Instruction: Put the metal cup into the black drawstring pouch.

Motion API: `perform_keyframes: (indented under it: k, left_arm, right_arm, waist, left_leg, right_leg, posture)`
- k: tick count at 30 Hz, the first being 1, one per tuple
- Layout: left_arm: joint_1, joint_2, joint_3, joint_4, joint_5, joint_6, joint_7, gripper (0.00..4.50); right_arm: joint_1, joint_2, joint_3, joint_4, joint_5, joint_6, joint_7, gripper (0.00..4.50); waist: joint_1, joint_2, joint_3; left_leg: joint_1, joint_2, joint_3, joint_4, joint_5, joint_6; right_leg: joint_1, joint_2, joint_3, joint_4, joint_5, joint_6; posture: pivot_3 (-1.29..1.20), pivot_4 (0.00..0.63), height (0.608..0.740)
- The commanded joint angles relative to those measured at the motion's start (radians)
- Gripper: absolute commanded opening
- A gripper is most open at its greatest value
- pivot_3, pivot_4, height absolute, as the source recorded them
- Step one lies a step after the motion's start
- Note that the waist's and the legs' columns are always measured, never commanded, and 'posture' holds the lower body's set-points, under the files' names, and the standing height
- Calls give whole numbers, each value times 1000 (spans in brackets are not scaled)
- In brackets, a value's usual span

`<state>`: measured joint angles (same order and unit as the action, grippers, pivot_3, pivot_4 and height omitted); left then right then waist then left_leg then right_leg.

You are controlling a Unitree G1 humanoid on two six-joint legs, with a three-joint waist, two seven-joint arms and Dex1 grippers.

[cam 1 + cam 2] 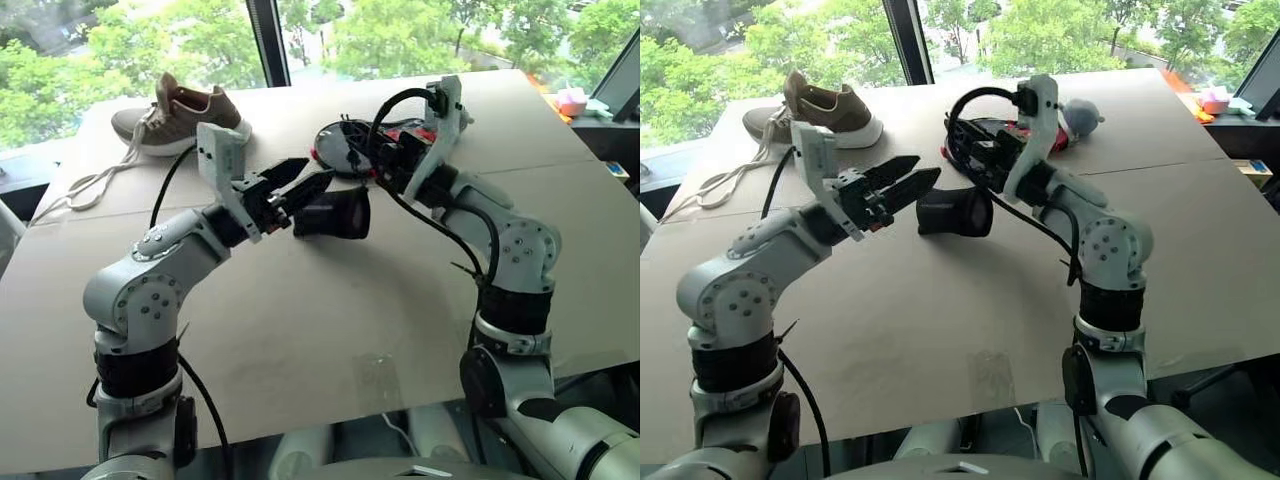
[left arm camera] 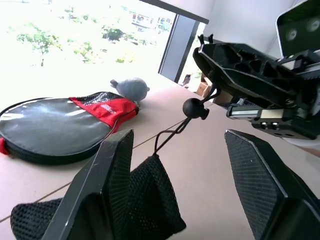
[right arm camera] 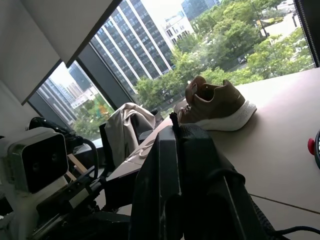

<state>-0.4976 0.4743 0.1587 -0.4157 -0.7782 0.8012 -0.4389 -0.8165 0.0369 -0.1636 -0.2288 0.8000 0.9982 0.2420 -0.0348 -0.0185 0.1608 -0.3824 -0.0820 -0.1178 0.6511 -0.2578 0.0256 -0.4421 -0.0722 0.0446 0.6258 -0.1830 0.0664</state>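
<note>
Left eye view: black drawstring pouch (image 1: 335, 213) raised above the surface (image 1: 300, 330), mid-scene, lying sideways; its cord is grasped by the right pincer (image 1: 372, 182), clenched shut. Left pincer (image 1: 305, 184), released, fingers apart, at the pouch's left end. Metal cup: cannot tell where it is. Far side: brown shoe (image 1: 180, 115) with trailing laces, left; black-and-red paddle case (image 1: 340, 145), centre; small grey soft toy (image 1: 1080, 115) beside it.

From my feed: black mesh pouch (image 1: 954, 212), brown shoe (image 1: 180, 113) with white sole, black-and-red paddle case (image 2: 60, 122), grey plush (image 2: 131, 88), tan table (image 1: 330, 320).
</note>
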Motion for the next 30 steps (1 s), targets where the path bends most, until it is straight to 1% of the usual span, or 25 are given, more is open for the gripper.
perform_keyframes:
  k: [1,5,8,16,19,21,23,24,30]
  left_arm:
    - [-36,-10,-59,2,88,-101,-22,2998]
    - [-48,-24,-107,25,150,-163,-44,2998]
    - [-62,-45,-98,49,154,-178,-45,2998]
    - [-68,-62,-82,70,145,-192,-65,2998]
    - [-76,-77,-66,81,133,-197,-65,2235]
    - [-79,-87,-56,84,123,-196,-62,1320]
    - [-81,-90,-52,84,121,-195,-62,309]
    - [-80,-91,-52,83,120,-194,-64,143]
    - [-43,-68,-89,72,135,-172,-80,158]
  right_arm:
    - [-34,-1,19,-46,34,0,-14,0]
    - [-42,1,31,-47,46,-6,-26,0]
    - [-43,0,35,-51,56,-9,-36,0]
    - [-34,-4,44,-58,68,-12,-53,0]
    - [-30,-5,48,-56,72,-14,-57,0]
    - [-27,-6,51,-55,74,-14,-59,0]
    - [-25,-6,52,-55,76,-14,-61,0]
    - [-24,-7,52,-54,77,-14,-62,0]
    - [-30,-10,47,-58,85,-23,-72,0]
  waist:
    - [-2,0,0]
    - [-6,0,0]
    - [-6,0,0]
    - [-6,0,0]
    - [-6,0,0]
    - [-6,0,0]
    - [-6,0,0]
    - [-6,0,0]
    - [-6,0,0]
  left_leg:
    - [0,0,0,0,0,0]
    - [0,0,0,-1,0,0]
    - [0,0,0,0,0,0]
    - [0,0,0,0,0,0]
    - [0,0,0,0,0,0]
    - [0,0,0,0,0,0]
    - [0,0,0,0,0,0]
    - [0,0,0,0,0,0]
    - [0,0,0,0,0,0]
  right_leg:
    - [0,0,0,0,0,0]
    - [0,0,0,0,0,0]
    - [-1,0,0,0,0,0]
    - [-1,0,0,0,0,0]
    - [-1,0,0,0,0,0]
    - [-1,0,0,0,0,0]
    - [-1,0,0,0,0,0]
    - [-1,0,0,0,0,0]
    - [-1,0,0,0,0,0]
  posture:
    - [0,150,740]
    - [0,150,740]
    - [0,150,740]
    - [0,150,740]
    - [0,150,740]
    - [0,150,740]
    - [0,150,740]
    - [0,150,740]
    - [0,150,740]
